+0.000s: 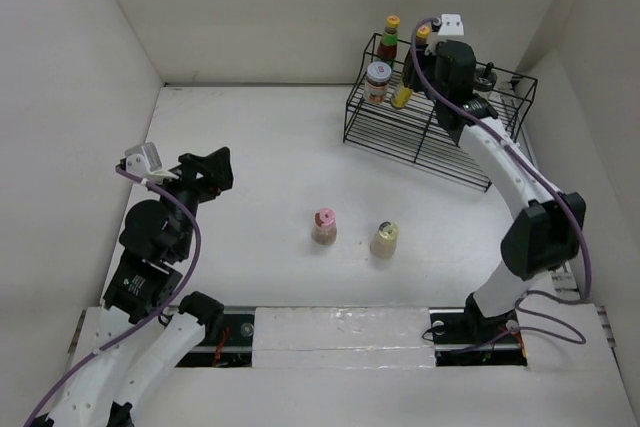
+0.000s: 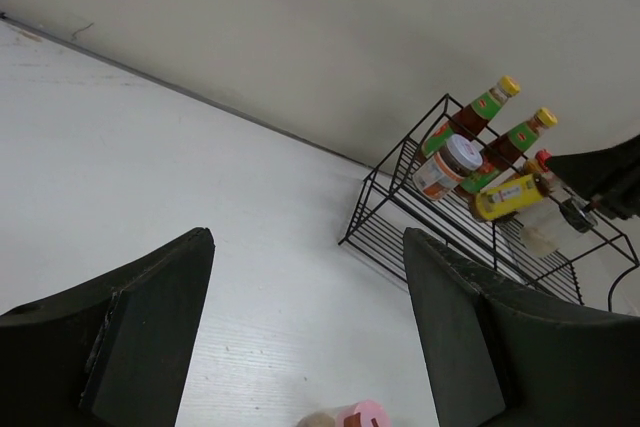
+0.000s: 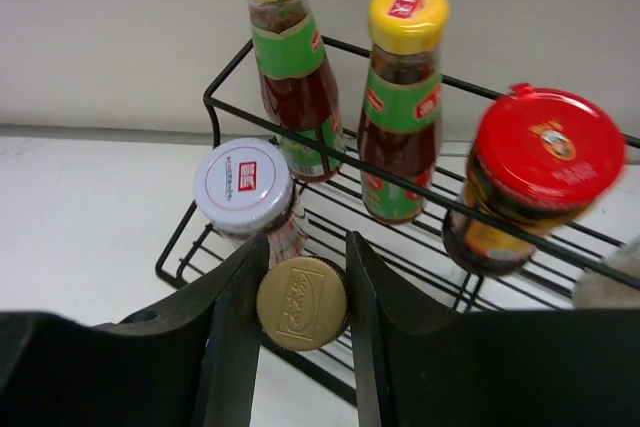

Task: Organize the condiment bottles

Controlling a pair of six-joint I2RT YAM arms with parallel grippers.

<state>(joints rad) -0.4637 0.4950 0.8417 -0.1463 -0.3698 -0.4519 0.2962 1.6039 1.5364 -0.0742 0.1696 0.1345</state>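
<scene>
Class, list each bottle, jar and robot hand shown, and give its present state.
Left hand, open, empty.
Right hand, shut on yellow-brown bottle.
Yellow-brown bottle, gripped, tilted over rack.
Two yellow-capped sauce bottles, upright in rack.
White-lidded jar, upright in rack.
Red-lidded jar, in rack.
Pink-capped shaker, upright on table.
Cream-capped shaker, upright on table.

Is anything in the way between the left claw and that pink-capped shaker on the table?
Nothing visible. Only open table lies between the left gripper and the pink-capped shaker; the cream-capped shaker stands on its far side.
</scene>
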